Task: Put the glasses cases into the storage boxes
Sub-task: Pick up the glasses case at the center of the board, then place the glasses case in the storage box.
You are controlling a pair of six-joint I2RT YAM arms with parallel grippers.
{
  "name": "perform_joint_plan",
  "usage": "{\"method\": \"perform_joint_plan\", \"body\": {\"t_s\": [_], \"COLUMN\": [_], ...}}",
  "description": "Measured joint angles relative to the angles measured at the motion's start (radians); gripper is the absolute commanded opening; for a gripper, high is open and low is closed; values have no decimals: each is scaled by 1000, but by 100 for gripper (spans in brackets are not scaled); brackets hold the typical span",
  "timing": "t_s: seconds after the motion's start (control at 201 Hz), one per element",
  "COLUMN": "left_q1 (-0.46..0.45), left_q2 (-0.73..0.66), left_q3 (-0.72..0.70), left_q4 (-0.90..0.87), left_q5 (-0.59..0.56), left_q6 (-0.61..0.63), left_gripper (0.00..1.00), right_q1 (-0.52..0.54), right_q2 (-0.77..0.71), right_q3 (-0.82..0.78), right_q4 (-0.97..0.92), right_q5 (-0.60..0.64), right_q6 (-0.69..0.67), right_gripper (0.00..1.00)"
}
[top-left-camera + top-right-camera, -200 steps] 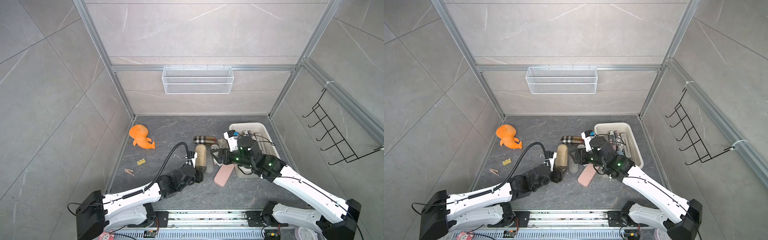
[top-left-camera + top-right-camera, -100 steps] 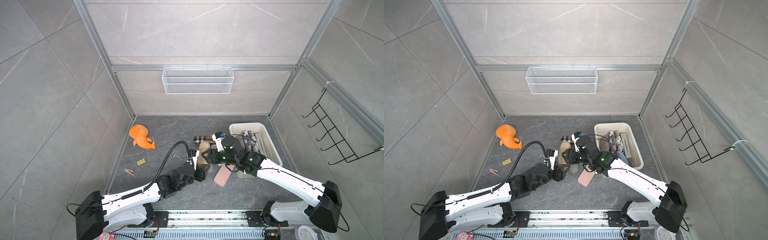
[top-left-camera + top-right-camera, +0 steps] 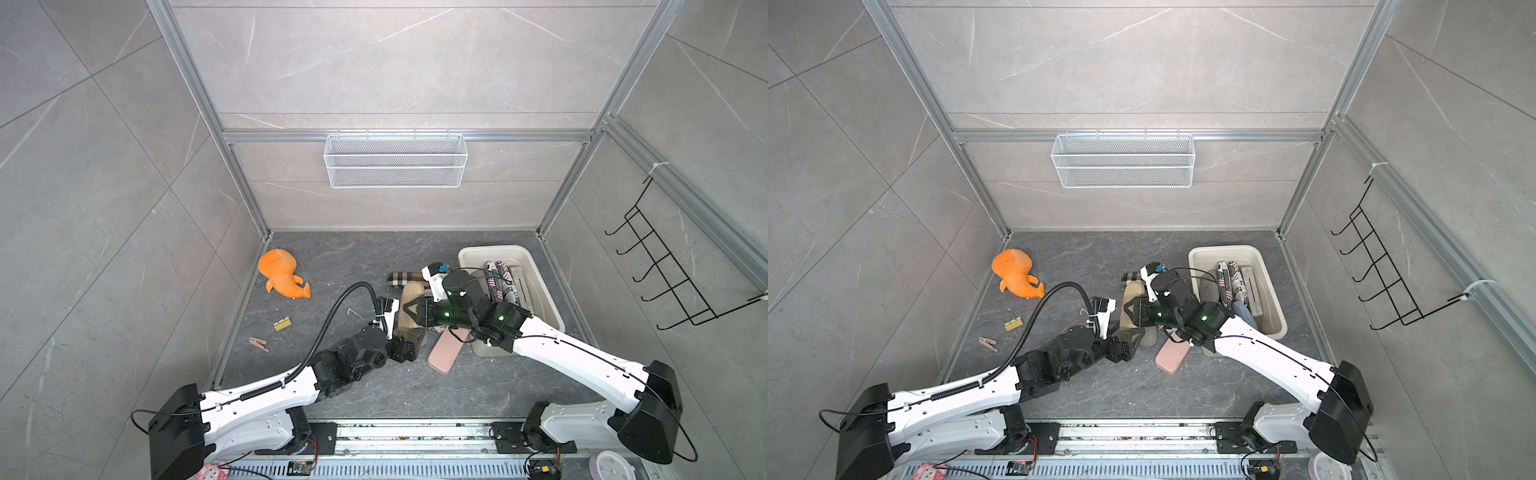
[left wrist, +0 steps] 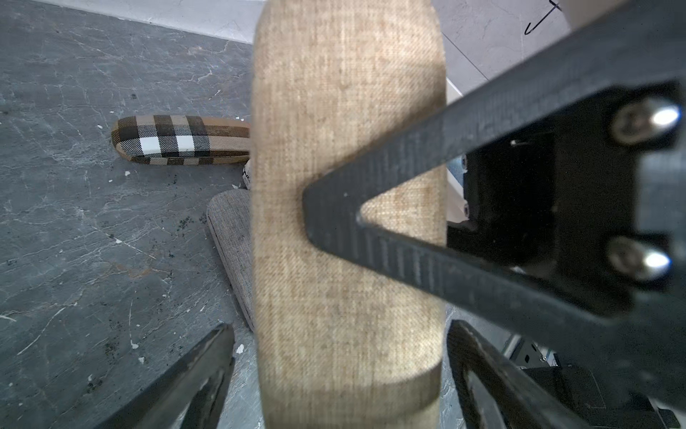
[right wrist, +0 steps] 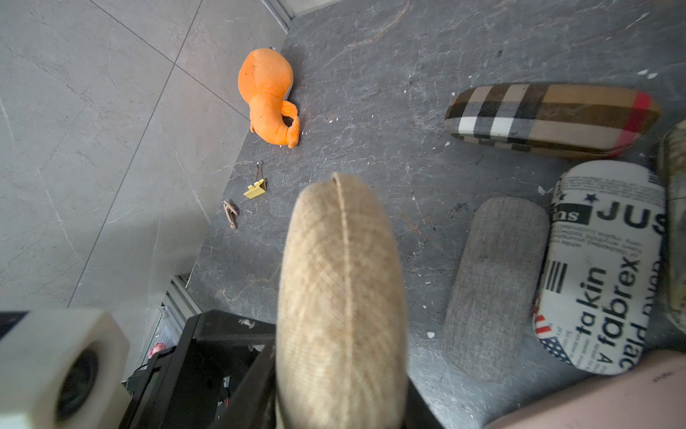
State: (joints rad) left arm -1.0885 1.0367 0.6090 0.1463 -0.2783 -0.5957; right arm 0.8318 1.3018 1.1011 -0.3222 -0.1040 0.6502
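Note:
A tan fabric glasses case (image 3: 409,297) (image 3: 1130,296) hangs well above the floor between both arms. My right gripper (image 3: 412,311) (image 5: 339,371) is shut on it, one finger lying across its top in the left wrist view. My left gripper (image 3: 405,347) (image 4: 339,334) is open, its fingers standing clear on either side of the tan case (image 4: 345,223). The cream storage box (image 3: 540,282) (image 3: 1271,286) at the right holds several cases. A plaid case (image 3: 403,278) (image 5: 549,115), a grey case (image 5: 493,286), a newspaper-print case (image 5: 601,267) and a pink case (image 3: 444,353) lie on the floor.
An orange plush toy (image 3: 282,274) lies at the far left, with a yellow binder clip (image 3: 282,323) and a clothespin (image 3: 258,344) nearer the front. A white wire basket (image 3: 395,160) hangs on the back wall and a black hook rack (image 3: 665,282) on the right wall.
My right gripper came left from the box and closed on the tan case. My left gripper, shut on that case before, has opened and let go.

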Motion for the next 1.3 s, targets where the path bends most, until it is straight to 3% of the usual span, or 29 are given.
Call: {"method": "perform_joint_plan", "body": {"t_s": [0.239, 0.523, 0.708, 0.932, 1.296], "left_q1": [0, 0, 0, 0, 0], "left_q2": [-158, -274, -309, -305, -229], "left_q3": [-39, -97, -98, -98, -103], "left_q4": [-41, -196, -237, -254, -250], "left_q5": [-11, -68, -97, -114, -113], "left_q6": [-30, -62, -67, -67, -66], "left_gripper": [92, 92, 92, 92, 93], "right_q1": [-27, -343, -462, -491, -493], "right_q2": [-25, -150, -141, -64, -3], "right_q3": [190, 211, 210, 208, 74], "right_q4": [-170, -370, -492, -595, -634], "right_q5": [87, 194, 307, 433, 452], "right_q6": [-94, -258, -331, -379, -377], "right_gripper": [40, 41, 41, 41, 42]}}
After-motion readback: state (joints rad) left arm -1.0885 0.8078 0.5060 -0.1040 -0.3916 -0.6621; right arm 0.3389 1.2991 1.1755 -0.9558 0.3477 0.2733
